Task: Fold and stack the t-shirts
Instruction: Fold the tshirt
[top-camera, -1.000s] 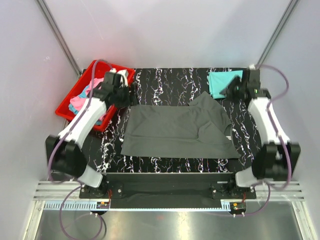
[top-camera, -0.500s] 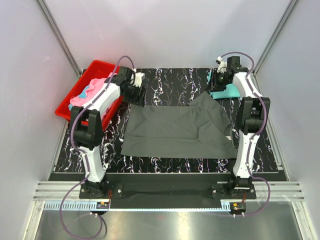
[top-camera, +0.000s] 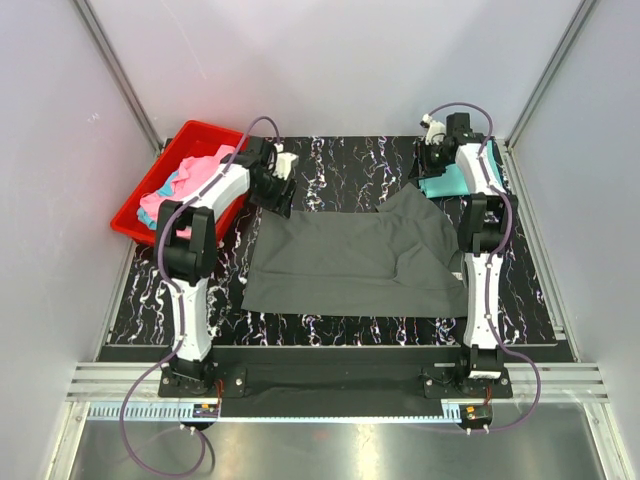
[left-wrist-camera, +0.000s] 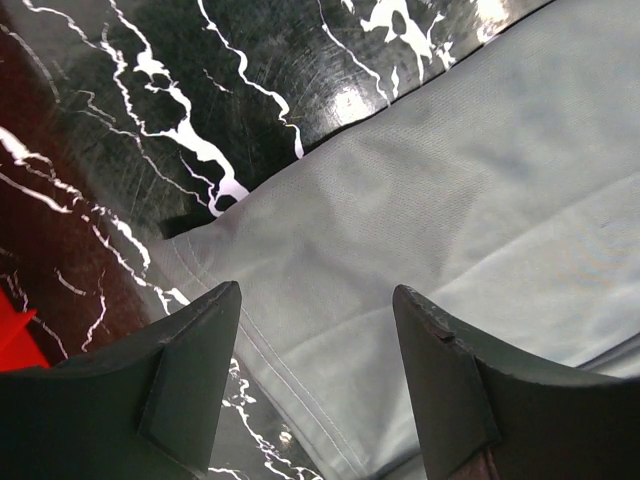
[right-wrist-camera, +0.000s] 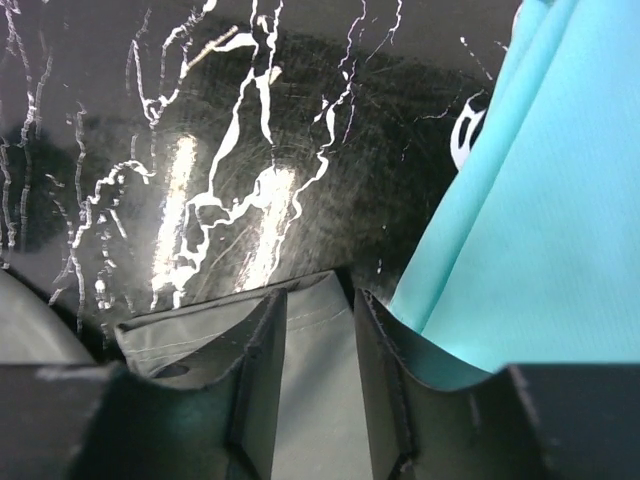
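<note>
Left claw (left-wrist-camera: 315, 300) is held wide over the upper-left corner of the dark grey t-shirt (top-camera: 350, 260), which is spread mid-frame. Right claw (right-wrist-camera: 318, 300) is set narrow, not yet closed, astride its upper-right corner beside the teal t-shirt (right-wrist-camera: 540, 200). Corner-grasping for the first fold seems in hand; next, both corners must be pinched together.
</note>
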